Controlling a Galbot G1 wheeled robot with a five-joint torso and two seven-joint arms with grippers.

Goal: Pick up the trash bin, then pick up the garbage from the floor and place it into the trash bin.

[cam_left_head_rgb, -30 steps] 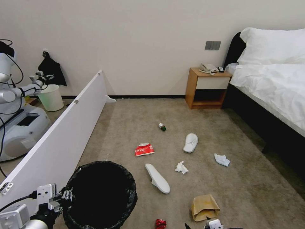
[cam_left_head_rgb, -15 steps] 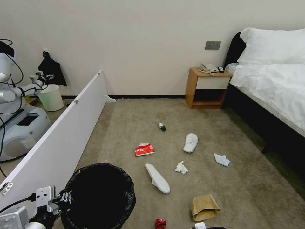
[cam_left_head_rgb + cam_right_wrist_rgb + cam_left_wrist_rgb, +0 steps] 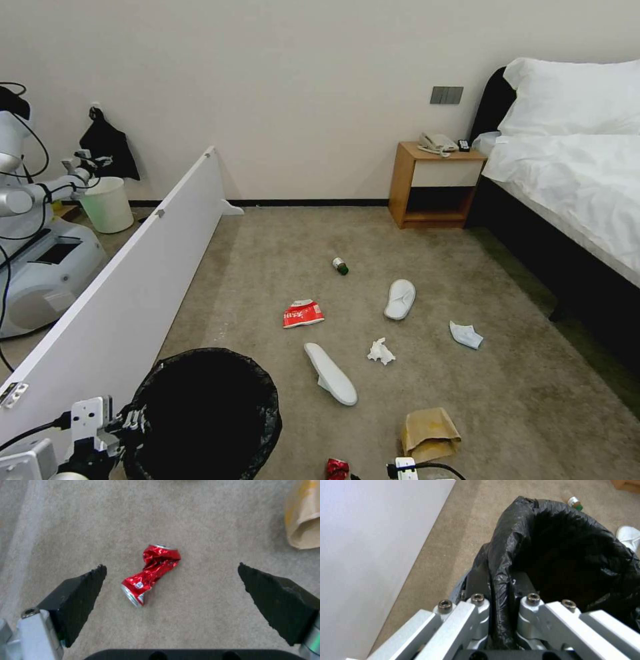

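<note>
Two grippers divide the work: the left gripper (image 3: 501, 600) is clamped on the bag-lined rim of the trash bin (image 3: 203, 413) to keep it alongside, while the right gripper (image 3: 171, 580) hangs spread wide above the crushed red can (image 3: 151, 573) on the carpet (image 3: 413, 267), apparently lined up to grasp it.

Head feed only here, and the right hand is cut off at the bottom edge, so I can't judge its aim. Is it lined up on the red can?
Observer: Yes. The right hand is open, and the crushed red can lies on the carpet below the gap between its fingers, untouched.
Operator: And the left grip on the bin?
Observer: The left hand is shut on the trash bin rim, one finger inside the black liner, one outside.
</note>
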